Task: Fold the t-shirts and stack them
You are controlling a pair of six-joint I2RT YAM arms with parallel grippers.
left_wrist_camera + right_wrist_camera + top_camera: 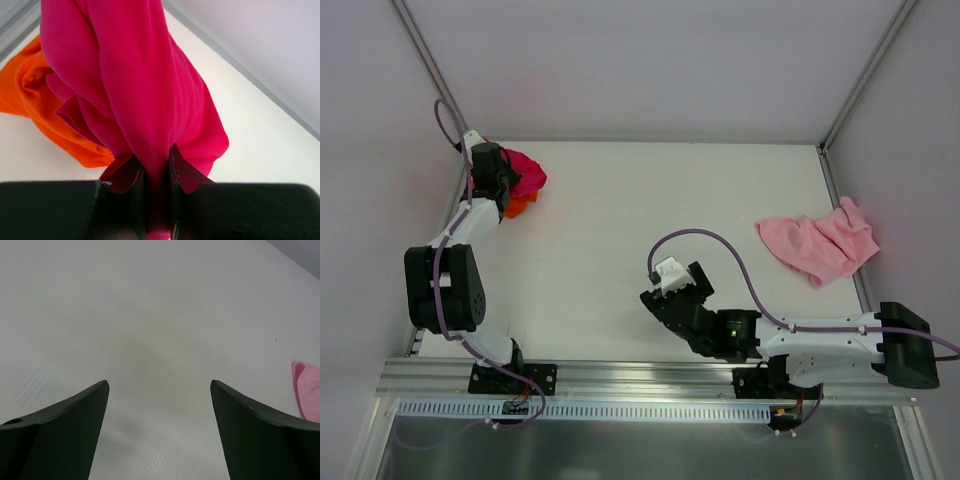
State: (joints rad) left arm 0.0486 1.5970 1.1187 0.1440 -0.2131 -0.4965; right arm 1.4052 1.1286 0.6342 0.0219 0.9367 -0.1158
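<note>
At the table's far left corner my left gripper (pixel 500 185) is shut on the crimson red t-shirt (pixel 527 172), a bunch of cloth pinched between the jaws (pixel 156 165). The red t-shirt (pixel 135 85) hangs in folds over the bright orange t-shirt (pixel 35 95), which lies crumpled beneath; a bit of orange (pixel 518 206) peeks out by the gripper. The pale pink t-shirt (pixel 820 243) lies crumpled near the right edge, and its edge (pixel 309 390) shows in the right wrist view. My right gripper (pixel 665 290) is open over bare table (pixel 157 385), holding nothing.
White table (pixel 650 210) enclosed by white walls with metal corner posts (pixel 865 75). A metal rail (pixel 640 380) runs along the near edge by the arm bases. A purple cable (pixel 720 245) loops over the right arm.
</note>
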